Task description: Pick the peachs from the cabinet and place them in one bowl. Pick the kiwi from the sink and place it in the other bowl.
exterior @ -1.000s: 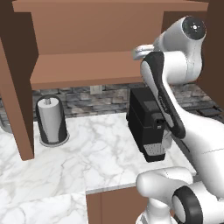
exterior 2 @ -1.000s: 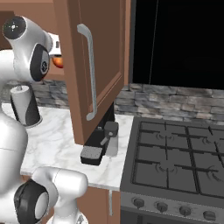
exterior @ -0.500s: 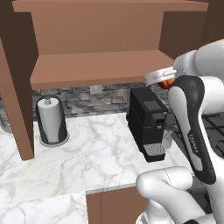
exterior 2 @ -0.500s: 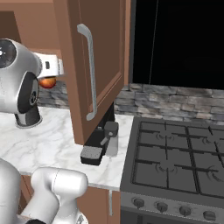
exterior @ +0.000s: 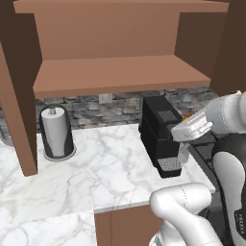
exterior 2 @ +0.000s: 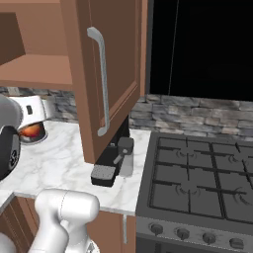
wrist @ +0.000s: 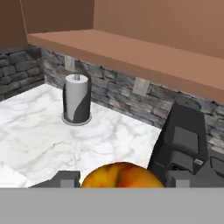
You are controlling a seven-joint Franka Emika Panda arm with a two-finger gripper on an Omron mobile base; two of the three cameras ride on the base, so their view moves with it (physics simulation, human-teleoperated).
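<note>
A yellow-orange peach with a red blush (wrist: 120, 176) sits between my gripper's (wrist: 119, 178) two dark finger tips, and the gripper is shut on it. From the right base view the peach (exterior 2: 30, 131) shows under the white hand, above the marble counter. In the left base view the gripper (exterior: 189, 120) hangs at the right, just beside the black coffee machine (exterior: 161, 137), with a sliver of orange peach (exterior: 188, 116) showing. The brown cabinet shelf (exterior: 120, 72) is above and to the left of the hand, and it looks bare. Its door (exterior 2: 116, 74) stands open.
A paper towel roll in a dark holder (exterior: 56, 133) stands at the back left of the marble counter (exterior: 105, 168). The open door's silver handle (exterior 2: 101, 81) hangs over the counter. A black stove (exterior 2: 197, 178) lies to the right.
The arm has swung down and away from the cabinet shelf with the peach in the gripper. The hand now hangs well above the counter beside the coffee machine.
</note>
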